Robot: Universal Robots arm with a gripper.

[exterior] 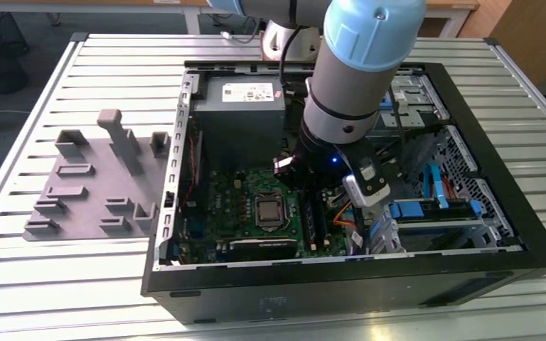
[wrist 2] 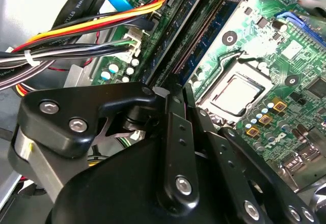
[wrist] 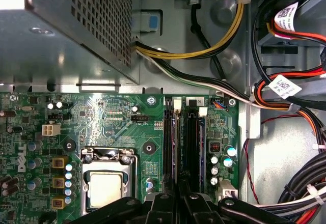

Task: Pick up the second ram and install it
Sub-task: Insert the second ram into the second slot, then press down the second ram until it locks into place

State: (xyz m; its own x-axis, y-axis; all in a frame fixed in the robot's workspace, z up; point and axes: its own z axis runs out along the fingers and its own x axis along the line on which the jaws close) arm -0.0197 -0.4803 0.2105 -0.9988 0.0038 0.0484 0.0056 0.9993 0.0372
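My gripper (exterior: 313,195) reaches down into the open computer case, over the long black memory slots (exterior: 313,222) of the green motherboard (exterior: 244,192). In the second wrist view its black fingers (wrist 2: 178,132) stand close together, and the second ram (wrist 2: 210,28), a thin stick on edge with a bluish strip, runs along a slot straight into the fingertips. In the first wrist view the gripper (wrist: 179,193) sits in line with the slots (wrist: 173,142) beside the processor socket (wrist: 104,183). How deep the ram sits in the slot is hidden.
A bundle of coloured and black cables (wrist 2: 76,35) lies close beside the slots. The grey power supply (exterior: 239,106) stands in the case's far left corner and drive bays with blue clips (exterior: 434,209) stand at the exterior view's right. A grey fixture block (exterior: 93,177) lies outside the case.
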